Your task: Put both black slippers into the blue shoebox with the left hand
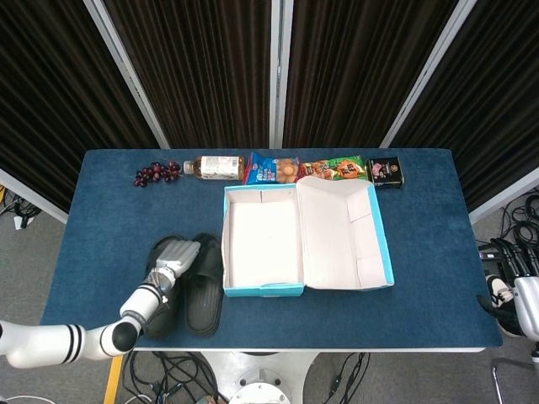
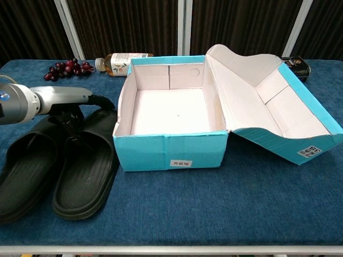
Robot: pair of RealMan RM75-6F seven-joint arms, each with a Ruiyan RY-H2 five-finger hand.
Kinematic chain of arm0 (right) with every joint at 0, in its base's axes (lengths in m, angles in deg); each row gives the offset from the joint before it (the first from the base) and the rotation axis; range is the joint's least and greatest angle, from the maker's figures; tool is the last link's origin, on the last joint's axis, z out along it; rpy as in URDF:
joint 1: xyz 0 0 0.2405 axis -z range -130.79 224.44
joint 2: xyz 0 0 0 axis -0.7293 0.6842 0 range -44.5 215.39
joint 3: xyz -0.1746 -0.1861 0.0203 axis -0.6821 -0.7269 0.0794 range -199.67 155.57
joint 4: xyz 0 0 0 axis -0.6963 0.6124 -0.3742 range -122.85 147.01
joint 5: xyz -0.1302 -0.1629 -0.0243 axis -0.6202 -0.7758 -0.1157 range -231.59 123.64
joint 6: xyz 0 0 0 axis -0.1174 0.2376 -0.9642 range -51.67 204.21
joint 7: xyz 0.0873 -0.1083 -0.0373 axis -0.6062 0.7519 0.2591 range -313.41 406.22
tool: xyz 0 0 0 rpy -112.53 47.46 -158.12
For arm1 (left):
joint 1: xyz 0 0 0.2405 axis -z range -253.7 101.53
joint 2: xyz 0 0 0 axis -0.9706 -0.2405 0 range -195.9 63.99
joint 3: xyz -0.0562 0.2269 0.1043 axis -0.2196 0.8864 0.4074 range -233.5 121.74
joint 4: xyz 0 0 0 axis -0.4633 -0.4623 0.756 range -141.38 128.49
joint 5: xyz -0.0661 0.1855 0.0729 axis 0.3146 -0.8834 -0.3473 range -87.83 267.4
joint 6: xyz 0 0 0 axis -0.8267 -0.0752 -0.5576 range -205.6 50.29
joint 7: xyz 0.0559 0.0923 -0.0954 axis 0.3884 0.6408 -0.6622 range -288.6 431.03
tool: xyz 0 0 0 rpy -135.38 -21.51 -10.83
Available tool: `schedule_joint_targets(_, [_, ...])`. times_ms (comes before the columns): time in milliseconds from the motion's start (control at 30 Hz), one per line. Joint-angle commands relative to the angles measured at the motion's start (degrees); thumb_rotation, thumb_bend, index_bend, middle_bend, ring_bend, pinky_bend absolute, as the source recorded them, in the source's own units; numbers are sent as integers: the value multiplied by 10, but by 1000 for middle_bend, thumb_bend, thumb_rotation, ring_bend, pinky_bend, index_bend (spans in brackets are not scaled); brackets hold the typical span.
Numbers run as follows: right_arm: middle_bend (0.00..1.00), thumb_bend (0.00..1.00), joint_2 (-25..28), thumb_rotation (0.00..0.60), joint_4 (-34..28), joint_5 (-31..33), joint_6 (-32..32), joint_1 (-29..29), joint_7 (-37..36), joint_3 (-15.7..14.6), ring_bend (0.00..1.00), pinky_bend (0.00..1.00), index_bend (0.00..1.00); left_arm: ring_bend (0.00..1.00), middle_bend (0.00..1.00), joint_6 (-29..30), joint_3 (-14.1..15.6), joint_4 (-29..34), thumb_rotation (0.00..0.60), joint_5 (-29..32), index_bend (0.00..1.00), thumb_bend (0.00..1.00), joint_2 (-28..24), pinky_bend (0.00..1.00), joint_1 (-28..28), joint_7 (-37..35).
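Two black slippers lie side by side on the blue table, left of the shoebox: the left slipper (image 2: 27,163) and the right slipper (image 2: 86,171), soles down. In the head view the right slipper (image 1: 205,290) mostly shows; my arm covers most of the other. My left hand (image 2: 69,104) hovers low over their far ends with its fingers spread, some (image 2: 72,128) pointing down between the slippers, holding nothing. The left hand (image 1: 177,255) is close to the box wall. The blue shoebox (image 1: 263,289) stands open and empty, lid (image 2: 278,107) folded out right. My right hand (image 1: 515,282) hangs off the table's right edge, its fingers unclear.
Along the far edge lie grapes (image 1: 157,173), a drink bottle (image 1: 216,167), two snack packs (image 1: 274,168) (image 1: 335,167) and a dark tin (image 1: 386,171). Bare blue tabletop (image 1: 429,244) spreads right of the lid and in front of the box.
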Motion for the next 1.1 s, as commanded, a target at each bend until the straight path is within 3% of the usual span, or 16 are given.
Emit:
schedule_joint_targets(33, [98, 76, 0, 600, 1, 0, 1, 1, -1, 0, 0, 108, 82, 736, 216, 13, 2, -23, 600, 25, 235, 0, 21, 933, 16, 5])
schedule_joint_targets(133, [98, 76, -1, 600, 3, 3, 1, 2, -3, 0, 0, 109, 82, 808, 410, 18, 1, -38, 600, 36, 393, 0, 32, 943, 17, -3])
schedule_joint_targets(300, [98, 75, -2, 600, 4, 4, 2, 2, -5, 1, 0, 110, 81, 853, 524, 33, -9, -32, 600, 27, 494, 0, 24, 969, 11, -25])
schedule_joint_targets(767, [98, 75, 0, 600, 5, -3, 12, 4, -7, 4, 0, 110, 81, 854, 540, 141, -47, 69, 600, -74, 497, 0, -70, 969, -53, -102])
schedule_joint_targets(967, [98, 75, 3, 600, 4, 1, 14, 4, -4, 6, 0, 110, 81, 829, 538, 168, -105, 86, 600, -132, 497, 0, -102, 965, -91, -218])
schedule_joint_targets(1100, [98, 76, 8, 600, -3, -3, 15, 2, 4, 8, 0, 110, 81, 754, 535, 118, -146, 57, 600, -197, 497, 0, -84, 950, -89, -336])
